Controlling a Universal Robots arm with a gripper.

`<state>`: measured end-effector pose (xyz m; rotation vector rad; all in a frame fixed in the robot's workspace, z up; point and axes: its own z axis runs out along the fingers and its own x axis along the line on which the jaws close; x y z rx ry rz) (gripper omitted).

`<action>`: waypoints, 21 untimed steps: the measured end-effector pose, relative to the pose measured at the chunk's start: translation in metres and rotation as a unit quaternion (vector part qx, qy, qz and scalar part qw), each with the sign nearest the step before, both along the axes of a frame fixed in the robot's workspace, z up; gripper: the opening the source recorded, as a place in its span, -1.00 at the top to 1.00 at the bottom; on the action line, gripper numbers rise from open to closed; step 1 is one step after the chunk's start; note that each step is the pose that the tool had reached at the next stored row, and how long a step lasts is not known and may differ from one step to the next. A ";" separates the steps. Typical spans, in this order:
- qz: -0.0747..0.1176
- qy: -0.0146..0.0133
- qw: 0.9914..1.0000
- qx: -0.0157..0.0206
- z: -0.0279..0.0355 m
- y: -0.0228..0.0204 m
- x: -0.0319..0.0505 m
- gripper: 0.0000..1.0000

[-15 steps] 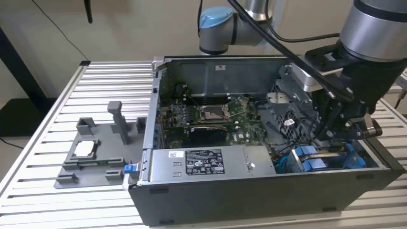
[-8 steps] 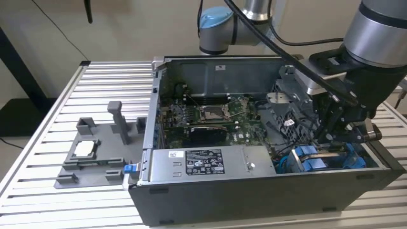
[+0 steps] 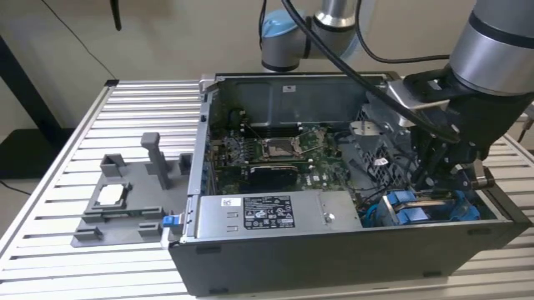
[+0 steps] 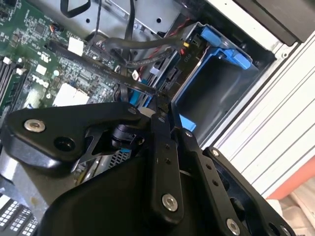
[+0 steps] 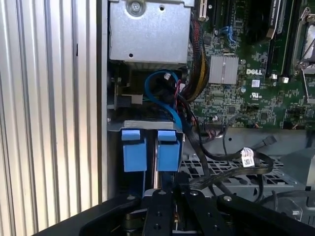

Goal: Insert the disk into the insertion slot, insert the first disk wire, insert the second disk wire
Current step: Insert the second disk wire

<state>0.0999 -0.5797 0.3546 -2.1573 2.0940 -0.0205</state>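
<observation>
Gripper [image 3: 446, 181] low inside the open computer case [image 3: 334, 262], at the exterior view's right end, right above the blue-railed drive bay [image 3: 426, 209]; fingers look pressed together, on what I cannot tell. In the first wrist view blue carrier tabs [image 5: 147, 150] sit in the bay. Case rests on a slatted metal table [image 3: 50, 206], pale wall [image 3: 167, 37] beyond.

Matt grey metal insertion slot [image 4: 216, 93] with glossy blue plastic rails [image 5: 147, 150].
</observation>
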 end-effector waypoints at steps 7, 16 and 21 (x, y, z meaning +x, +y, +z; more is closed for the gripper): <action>0.000 0.025 1.000 0.003 -0.0027 -0.0001 0.0127 0.69; -0.001 0.036 0.999 0.006 -0.0078 -0.0001 0.0237 0.69; -0.005 0.037 0.999 0.006 -0.0097 -0.0001 0.0270 0.69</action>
